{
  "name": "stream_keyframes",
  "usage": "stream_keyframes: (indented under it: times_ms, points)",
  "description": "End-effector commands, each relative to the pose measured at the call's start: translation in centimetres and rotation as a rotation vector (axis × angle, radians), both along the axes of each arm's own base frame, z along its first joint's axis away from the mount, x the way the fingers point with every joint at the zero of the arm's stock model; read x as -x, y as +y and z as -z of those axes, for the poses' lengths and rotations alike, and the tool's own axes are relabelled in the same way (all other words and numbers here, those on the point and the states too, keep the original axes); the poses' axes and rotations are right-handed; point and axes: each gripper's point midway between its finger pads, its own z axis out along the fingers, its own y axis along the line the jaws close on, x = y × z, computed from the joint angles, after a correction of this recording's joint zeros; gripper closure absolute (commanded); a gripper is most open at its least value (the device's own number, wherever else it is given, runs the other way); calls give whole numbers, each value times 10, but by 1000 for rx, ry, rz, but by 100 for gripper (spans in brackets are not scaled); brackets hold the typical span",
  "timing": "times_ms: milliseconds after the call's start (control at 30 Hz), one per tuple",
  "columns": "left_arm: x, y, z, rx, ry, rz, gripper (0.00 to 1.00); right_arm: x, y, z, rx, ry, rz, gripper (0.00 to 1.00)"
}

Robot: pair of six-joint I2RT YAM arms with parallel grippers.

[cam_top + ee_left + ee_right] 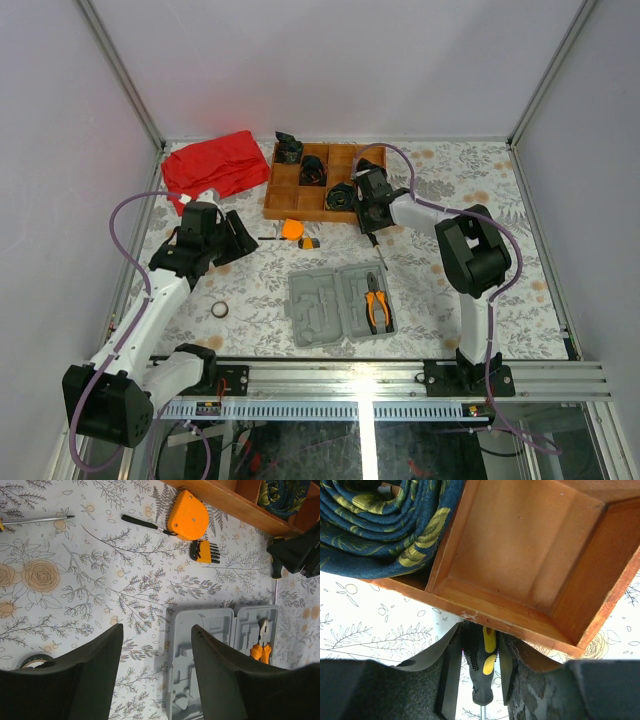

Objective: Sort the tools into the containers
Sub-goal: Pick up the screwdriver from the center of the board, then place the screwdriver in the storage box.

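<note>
Case of flat grey plastic lay hinged open on the floral-patterned table, with orange-handled pliers seated in a recess of its right half. The brown wooden compartment tray held dark rolled bundles; at its near edge the right gripper clamped a black-and-yellow screwdriver by the handle. The left gripper hung over the table with jaws apart, holding nothing.

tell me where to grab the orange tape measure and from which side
Probably take the orange tape measure by its casing, from straight above. It lies flat on the table with the wooden tray close beside it, so a sideways approach looks cramped.
</note>
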Motion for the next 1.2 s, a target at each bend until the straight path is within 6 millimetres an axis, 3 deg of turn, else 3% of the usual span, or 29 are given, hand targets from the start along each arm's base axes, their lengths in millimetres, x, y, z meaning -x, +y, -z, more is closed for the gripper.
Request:
stream_keyframes:
  times_ms: [0, 300, 533, 667, 867, 1167]
  points:
    - [-2, 0, 1, 5, -8, 14, 44, -10, -9, -15, 35, -48, 21, 66]
    - [-2, -1, 4, 9, -4, 15, 44, 2, -37, -76, 83, -159, 85, 92]
    - [-3, -2, 7, 7, 8, 15, 44, 43, -44, -115, 16, -218, 147, 98]
    - [-4, 0, 9, -2, 16, 11, 44, 71, -32, -136, -134, -209, 130, 99]
    - [-4, 1, 9, -8, 11, 14, 43, 112, -4, -143, -385, -111, 87, 99]
    - [-1, -11, 16, 25, 39, 16, 43, 143, 22, -138, -607, 8, 83, 99]
